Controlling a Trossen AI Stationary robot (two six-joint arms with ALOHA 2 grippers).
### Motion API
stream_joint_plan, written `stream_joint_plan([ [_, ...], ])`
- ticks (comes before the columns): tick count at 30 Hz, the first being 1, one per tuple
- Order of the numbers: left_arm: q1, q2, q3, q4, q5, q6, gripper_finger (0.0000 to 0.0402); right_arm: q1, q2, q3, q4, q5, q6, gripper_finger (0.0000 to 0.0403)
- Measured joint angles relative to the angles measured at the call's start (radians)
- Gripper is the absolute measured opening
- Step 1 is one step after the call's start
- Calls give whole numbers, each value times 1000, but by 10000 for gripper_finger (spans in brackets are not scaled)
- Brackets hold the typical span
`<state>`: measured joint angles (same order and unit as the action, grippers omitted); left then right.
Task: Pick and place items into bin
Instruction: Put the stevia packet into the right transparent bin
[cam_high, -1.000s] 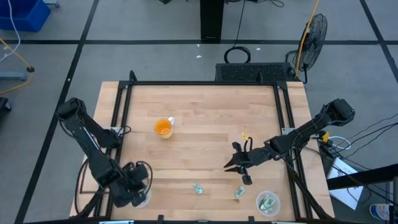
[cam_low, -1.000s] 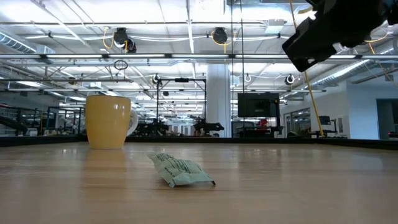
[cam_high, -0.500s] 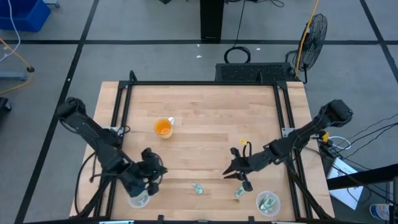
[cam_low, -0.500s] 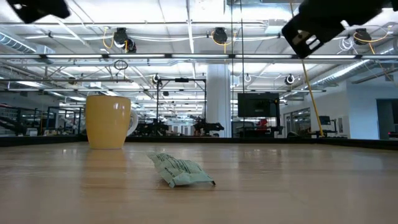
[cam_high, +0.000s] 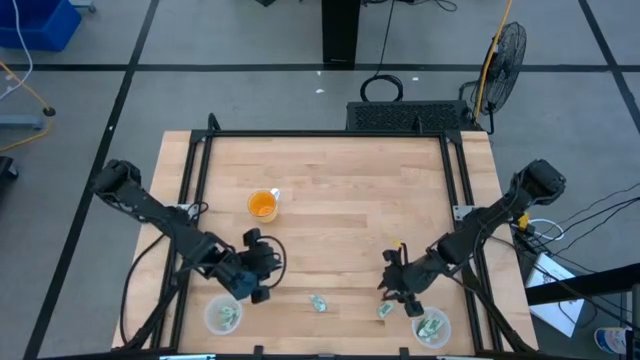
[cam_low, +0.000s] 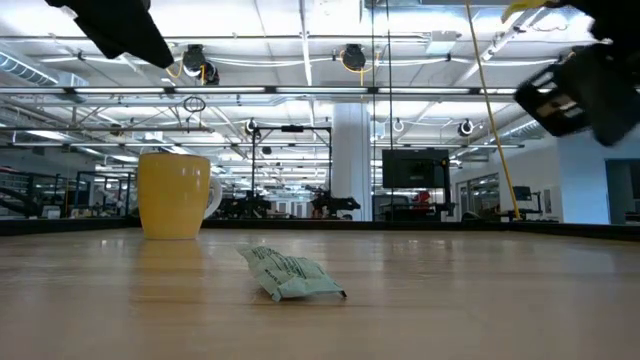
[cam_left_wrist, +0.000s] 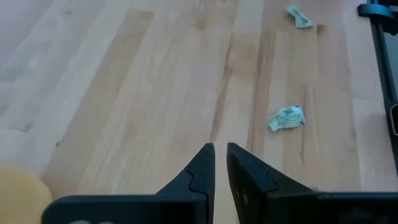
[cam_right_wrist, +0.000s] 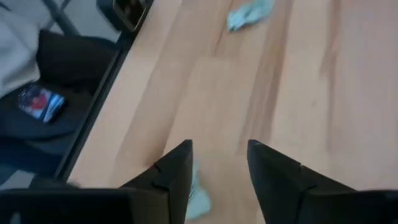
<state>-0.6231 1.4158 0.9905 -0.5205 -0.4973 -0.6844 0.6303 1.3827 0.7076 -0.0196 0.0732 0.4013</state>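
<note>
High view showed the job well on but not finished; two packets lay loose on the wooden table near its front edge, one packet about mid-width, the other packet just beside the right gripper; two clear round bins stood at the front corners, left bin with some pale green inside, right bin with several packets in it (count too small to tell).

Right wrist view: fingers spread apart and empty, a packet seen between and just past them, the farther packet well off; judged the nearest pick still to come.

Left wrist view: left gripper nearly closed, a narrow gap only, nothing held, both loose packets ahead of it; hung over bare wood near the left bin.

Orange cup stood apart, untouched.
</note>
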Motion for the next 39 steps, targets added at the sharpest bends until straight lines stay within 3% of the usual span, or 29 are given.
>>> stream_joint_plan([
  [11,31,0,0,-1,0,51,47,53,15,-84,43,0,127,152],
  [14,38,0,0,0,1,35,47,45,74,-77,138,-64,165,155],
  [18,40,0,0,0,1,29,47,46,170,-20,96,-160,165,157],
  [26,40,0,0,0,4,31,47,46,202,20,37,-44,75,151],
  [39,40,0,0,-1,35,33,47,66,250,22,26,-72,79,146],
])
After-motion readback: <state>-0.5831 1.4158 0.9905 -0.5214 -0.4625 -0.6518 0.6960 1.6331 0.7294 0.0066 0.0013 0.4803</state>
